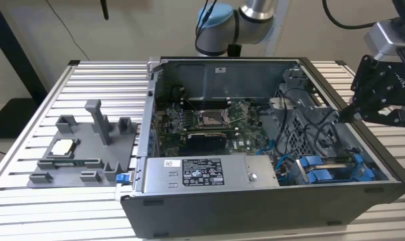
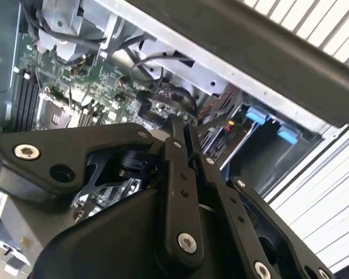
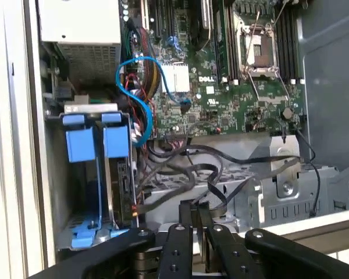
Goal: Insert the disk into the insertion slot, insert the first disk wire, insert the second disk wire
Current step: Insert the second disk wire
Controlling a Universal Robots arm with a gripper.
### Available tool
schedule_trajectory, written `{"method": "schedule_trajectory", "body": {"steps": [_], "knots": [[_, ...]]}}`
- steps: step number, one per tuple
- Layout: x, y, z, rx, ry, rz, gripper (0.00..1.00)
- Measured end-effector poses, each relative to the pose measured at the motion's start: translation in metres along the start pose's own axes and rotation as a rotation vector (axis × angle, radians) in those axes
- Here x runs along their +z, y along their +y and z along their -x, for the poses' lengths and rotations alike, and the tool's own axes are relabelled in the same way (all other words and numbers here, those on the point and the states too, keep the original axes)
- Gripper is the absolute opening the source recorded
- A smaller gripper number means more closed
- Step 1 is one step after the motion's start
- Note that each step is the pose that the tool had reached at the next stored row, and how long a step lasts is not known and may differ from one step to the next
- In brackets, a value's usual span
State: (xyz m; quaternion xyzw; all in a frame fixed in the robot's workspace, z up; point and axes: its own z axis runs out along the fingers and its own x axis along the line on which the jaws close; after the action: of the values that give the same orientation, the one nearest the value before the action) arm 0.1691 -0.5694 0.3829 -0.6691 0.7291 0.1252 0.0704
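Slatted bench (image 1: 28,150) carries an open case (image 1: 256,211); disk (image 3: 119,174) sits slotted, clenched fingers (image 3: 199,224) on a black wire, wire step apparently underway.

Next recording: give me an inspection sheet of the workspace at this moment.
Surface: slatted metal table carrying an open computer case.
Job's things: the disk appears seated in the drive bay, in a blue carrier beside a second one.
Clutter: grey fixture tray with small parts, at the exterior view's left of the case.
Grippers: the pincer is closed on a black wire.
Cables: looped black wires; blue cable.
Surroundings: plain wall, arm base behind the case.
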Motion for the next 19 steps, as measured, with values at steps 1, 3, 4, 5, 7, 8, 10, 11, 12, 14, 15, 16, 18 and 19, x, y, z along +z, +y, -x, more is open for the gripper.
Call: {"method": "schedule_trajectory", "body": {"steps": [1, 3, 4, 5, 7, 8, 10, 11, 12, 14, 15, 16, 18, 19], "knots": [[0.0002, 0.0044, -0.0004, 0.000, 0.0004, 0.0000, 0.16], [0.0008, 0.0129, -0.0012, 0.000, 0.0071, -0.0007, 0.16], [0.0010, 0.0164, -0.0015, 0.001, 0.0182, -0.0017, 0.16], [0.0011, 0.0182, -0.0017, 0.001, 0.0324, -0.0029, 0.16], [0.0013, 0.0205, -0.0019, 0.001, 0.0621, -0.0049, 0.16], [0.0013, 0.0216, -0.0020, 0.000, 0.0806, -0.0064, 0.16], [0.0014, 0.0234, -0.0022, -0.001, 0.1165, -0.0093, 0.16], [0.0015, 0.0241, -0.0022, -0.001, 0.1323, -0.0112, 0.16], [0.0017, 0.0249, -0.0024, -0.002, 0.1449, -0.0133, 0.16], [0.0026, 0.0266, -0.0028, -0.003, 0.1529, -0.0192, 0.16], [0.0033, 0.0273, -0.0031, -0.005, 0.1527, -0.0243, 0.16], [0.0040, 0.0279, -0.0034, -0.007, 0.1522, -0.0299, 0.16], [0.0046, 0.0281, -0.0044, -0.010, 0.1518, -0.0424, 0.16], [0.0050, 0.0280, -0.0051, -0.011, 0.1515, -0.0476, 0.16]]}}
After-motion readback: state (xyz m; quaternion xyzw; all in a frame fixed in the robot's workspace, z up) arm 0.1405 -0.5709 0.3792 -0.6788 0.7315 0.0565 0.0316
